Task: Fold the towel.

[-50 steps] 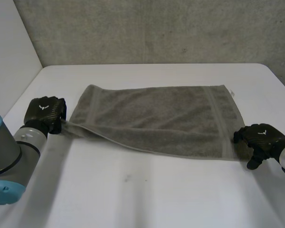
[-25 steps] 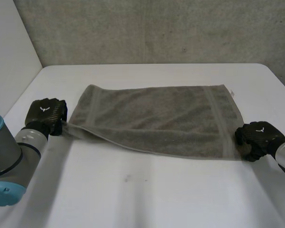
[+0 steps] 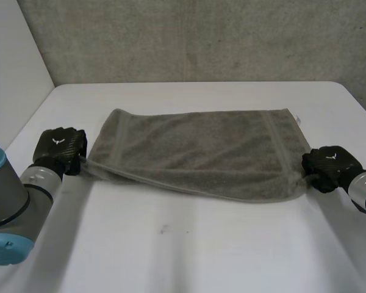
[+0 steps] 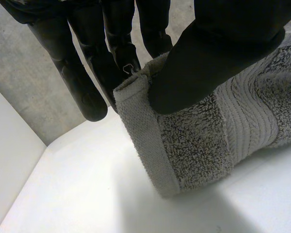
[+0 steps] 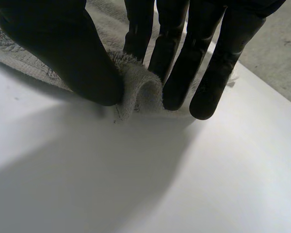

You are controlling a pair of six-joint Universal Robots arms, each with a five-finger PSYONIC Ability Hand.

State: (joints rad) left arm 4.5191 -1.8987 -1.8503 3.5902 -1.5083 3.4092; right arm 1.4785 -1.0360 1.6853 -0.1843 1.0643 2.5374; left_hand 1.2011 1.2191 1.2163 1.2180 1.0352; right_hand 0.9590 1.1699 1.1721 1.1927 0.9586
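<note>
- Head view: we see the grey towel (image 3: 195,152) spread flat across the white counter (image 3: 201,250).
- Our left robot hand (image 3: 62,148) pinches its near left corner between thumb and fingers.
- Our right robot hand (image 3: 330,166) pinches the near right corner likewise.

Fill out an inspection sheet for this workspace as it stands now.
surface: flat white table, with the towel lying on it.
job's things: grey terry-cloth towel, spread out lengthwise across the table, its near edge raised at the left end.
clutter: nothing seen.
robot hands: left robot hand pinches the towel's near left corner between thumb and fingers; right robot hand pinches the near right corner the same way.
cables: nothing seen.
surroundings: rough grey concrete wall behind the table; plain white side wall to the left.
</note>
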